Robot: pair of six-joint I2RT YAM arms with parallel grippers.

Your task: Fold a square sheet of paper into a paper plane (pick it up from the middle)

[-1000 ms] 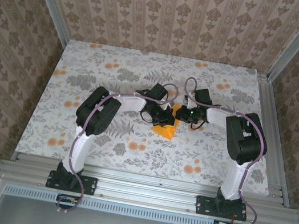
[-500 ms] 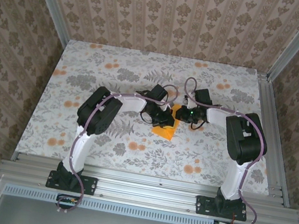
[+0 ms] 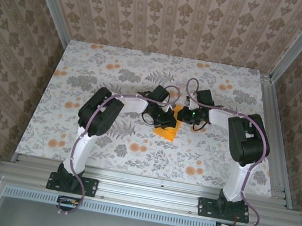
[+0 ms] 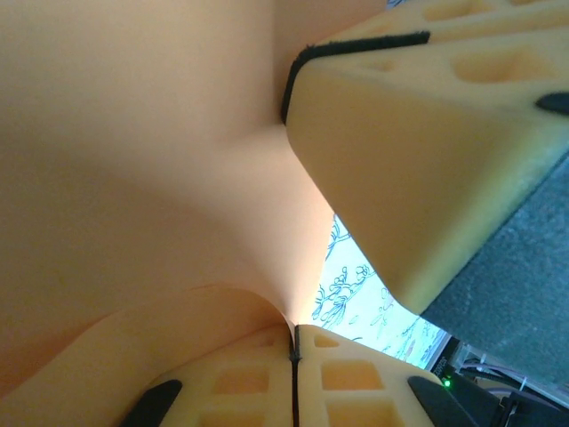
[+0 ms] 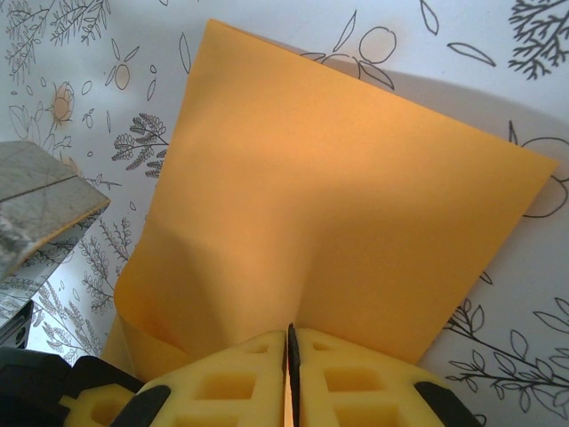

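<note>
The square sheet of paper (image 3: pixel 166 131) is bright orange and sits mid-table between the two arms, its near part lying on the table. My left gripper (image 3: pixel 165 119) meets it from the left and my right gripper (image 3: pixel 181 116) from the right. In the left wrist view the curved sheet (image 4: pixel 133 133) runs into my shut left gripper (image 4: pixel 294 342), with a yellow foam finger of the right gripper (image 4: pixel 418 160) close by. In the right wrist view my right gripper (image 5: pixel 291 342) is shut on the sheet's (image 5: pixel 338 196) near edge, which buckles slightly above the table.
A floral tablecloth (image 3: pixel 117 72) covers the table. Patterned walls close it in at the back and on both sides. Aluminium rails run along the right edge (image 3: pixel 270 134) and the near edge (image 3: pixel 148 194). A grey finger of the left gripper (image 5: pixel 40 191) sits beside the sheet.
</note>
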